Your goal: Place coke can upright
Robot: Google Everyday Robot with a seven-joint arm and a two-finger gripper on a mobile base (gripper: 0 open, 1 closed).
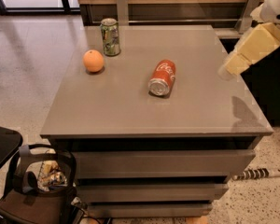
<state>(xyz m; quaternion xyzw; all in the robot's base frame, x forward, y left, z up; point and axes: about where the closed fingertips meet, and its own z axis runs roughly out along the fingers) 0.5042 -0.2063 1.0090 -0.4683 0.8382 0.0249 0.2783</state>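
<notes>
The red coke can lies on its side near the middle of the grey table, its silver end facing the front. My gripper hangs above the table's right edge, to the right of the can and apart from it. It holds nothing that I can see.
A green-and-white patterned can stands upright at the back left. An orange sits in front of it. A dark chair stands on the floor at the front left. A wooden wall with metal posts runs behind the table.
</notes>
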